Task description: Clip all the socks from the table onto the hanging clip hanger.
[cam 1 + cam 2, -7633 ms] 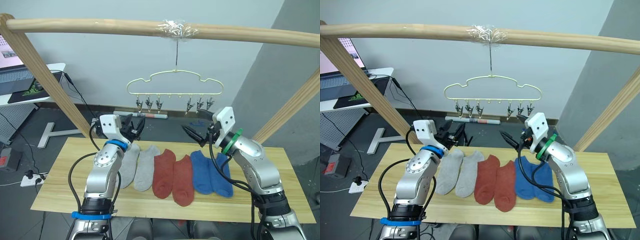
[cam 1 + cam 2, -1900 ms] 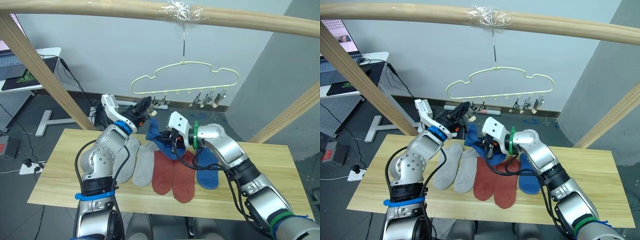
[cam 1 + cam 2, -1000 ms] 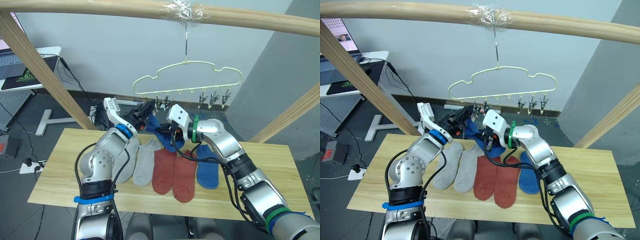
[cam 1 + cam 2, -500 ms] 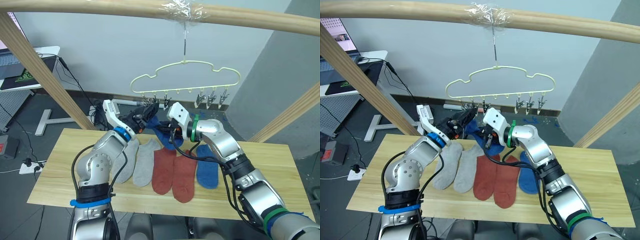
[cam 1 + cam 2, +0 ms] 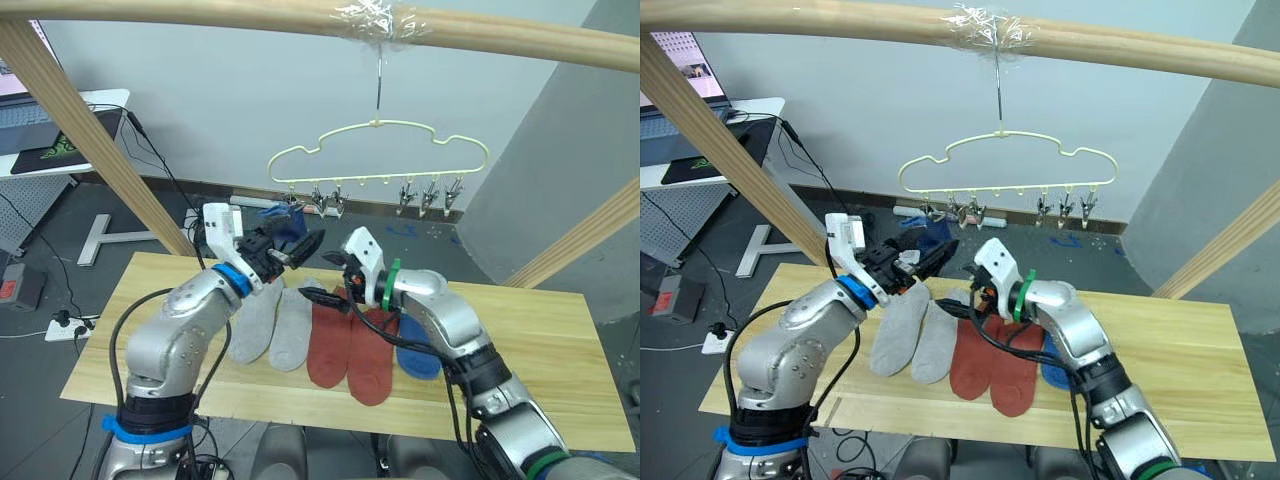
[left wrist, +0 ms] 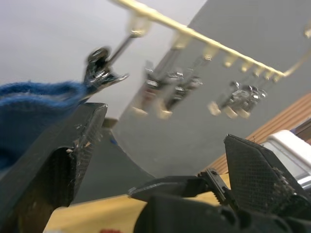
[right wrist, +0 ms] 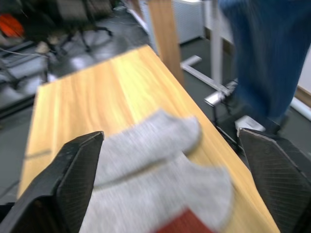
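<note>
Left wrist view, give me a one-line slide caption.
Blue fabric sock caught in the end metal clip of the pale-yellow wire clip hanger, seen beside the open left gripper fingers.

One blue sock hangs from the leftmost clip of the pale-yellow clip hanger, while two grey socks, two rust-red socks and a second blue sock lie flat on the pale wooden desk.

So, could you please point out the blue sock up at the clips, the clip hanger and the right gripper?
blue sock (image 5: 284,222), left eye view, middle of the hanging fabric.
clip hanger (image 5: 1000,136), right eye view, top of the wavy wire under the hook.
right gripper (image 5: 322,281), left eye view, between its open fingertips.
</note>
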### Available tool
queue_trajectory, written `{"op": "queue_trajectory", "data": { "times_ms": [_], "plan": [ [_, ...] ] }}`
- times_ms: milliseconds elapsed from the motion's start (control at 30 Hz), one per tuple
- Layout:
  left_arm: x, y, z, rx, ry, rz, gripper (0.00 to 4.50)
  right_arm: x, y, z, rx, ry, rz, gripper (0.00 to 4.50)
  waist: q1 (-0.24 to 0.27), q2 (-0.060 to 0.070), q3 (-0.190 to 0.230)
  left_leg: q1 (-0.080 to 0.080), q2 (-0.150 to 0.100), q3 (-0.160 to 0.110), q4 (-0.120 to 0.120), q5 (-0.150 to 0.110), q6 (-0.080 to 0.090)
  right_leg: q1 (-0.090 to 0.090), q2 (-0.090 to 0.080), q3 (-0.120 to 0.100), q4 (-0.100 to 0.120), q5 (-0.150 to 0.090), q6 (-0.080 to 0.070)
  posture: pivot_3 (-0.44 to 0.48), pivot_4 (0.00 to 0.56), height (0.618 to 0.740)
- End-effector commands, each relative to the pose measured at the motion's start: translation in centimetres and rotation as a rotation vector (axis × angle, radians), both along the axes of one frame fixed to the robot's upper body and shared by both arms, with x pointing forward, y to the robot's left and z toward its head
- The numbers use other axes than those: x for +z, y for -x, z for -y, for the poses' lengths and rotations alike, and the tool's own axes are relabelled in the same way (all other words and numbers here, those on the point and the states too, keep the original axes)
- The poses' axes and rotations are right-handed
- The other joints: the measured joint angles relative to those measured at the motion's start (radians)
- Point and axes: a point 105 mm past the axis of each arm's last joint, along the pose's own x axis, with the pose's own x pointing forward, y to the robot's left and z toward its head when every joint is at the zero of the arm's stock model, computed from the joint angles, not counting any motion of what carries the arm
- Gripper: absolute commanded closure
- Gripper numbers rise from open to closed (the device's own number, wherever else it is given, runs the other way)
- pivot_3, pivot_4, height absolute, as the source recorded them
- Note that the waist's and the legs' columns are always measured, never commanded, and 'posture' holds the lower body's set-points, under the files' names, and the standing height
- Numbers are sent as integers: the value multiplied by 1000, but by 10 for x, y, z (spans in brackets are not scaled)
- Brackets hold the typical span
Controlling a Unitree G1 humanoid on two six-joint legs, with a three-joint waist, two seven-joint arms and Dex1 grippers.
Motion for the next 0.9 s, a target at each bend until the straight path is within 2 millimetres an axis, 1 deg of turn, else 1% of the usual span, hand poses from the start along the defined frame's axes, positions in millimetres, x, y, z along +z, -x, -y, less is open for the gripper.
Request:
{"op": "queue_trajectory", "data": {
  "times_ms": [33,133,167,267,300,367,433,600,667,767,900],
  "plan": [
    [9,3,12,53,-62,160,192,35,7,18,-28,-48,123,7,0,0,0,0,0,0,0,0,0,0,0,0,0,0,0,187,205,740],
    [4,-1,19,88,-60,197,919,54,12,35,-62,-57,196,0,1,0,0,0,0,0,1,0,0,0,0,0,0,0,0,169,201,740],
    [2,-3,19,100,-63,201,1242,57,14,37,-65,-63,195,0,-1,1,0,0,0,0,1,0,0,0,0,1,0,0,0,159,197,740],
    [-3,-13,23,160,-74,218,2171,70,25,51,-59,-64,216,0,-4,1,0,0,0,0,1,0,0,0,0,0,0,0,0,152,194,740],
    [-3,-15,24,175,-77,231,2171,72,29,54,-51,-59,220,0,-3,1,0,0,-1,0,1,0,0,0,0,0,0,0,0,144,191,740],
    [0,-22,20,239,-77,260,2171,75,36,57,-31,-49,226,0,-3,1,0,-1,-1,0,1,0,1,0,0,0,0,0,0,139,189,740],
    [2,-25,16,273,-70,266,2171,76,38,57,-27,-53,221,0,-4,1,0,-1,-1,0,1,0,1,0,0,0,0,0,0,132,186,740],
    [-1,-34,22,261,-42,247,2171,95,46,49,21,-106,224,0,-9,1,0,-1,-1,0,2,0,1,0,0,0,1,0,0,119,179,740],
    [-1,-38,21,274,-36,245,2171,100,47,47,30,-116,224,0,-9,0,0,-1,-1,0,2,0,1,0,0,0,1,0,0,114,176,740],
    [3,-44,13,342,-39,264,2171,104,46,48,22,-107,236,0,-9,0,0,-1,-1,0,3,0,1,0,0,0,1,0,0,101,171,740],
    [5,-42,19,338,-21,269,2171,109,42,51,-4,-118,242,0,-9,0,-1,-1,-1,-1,3,0,1,0,0,0,1,0,0,95,171,740]
  ]
}}
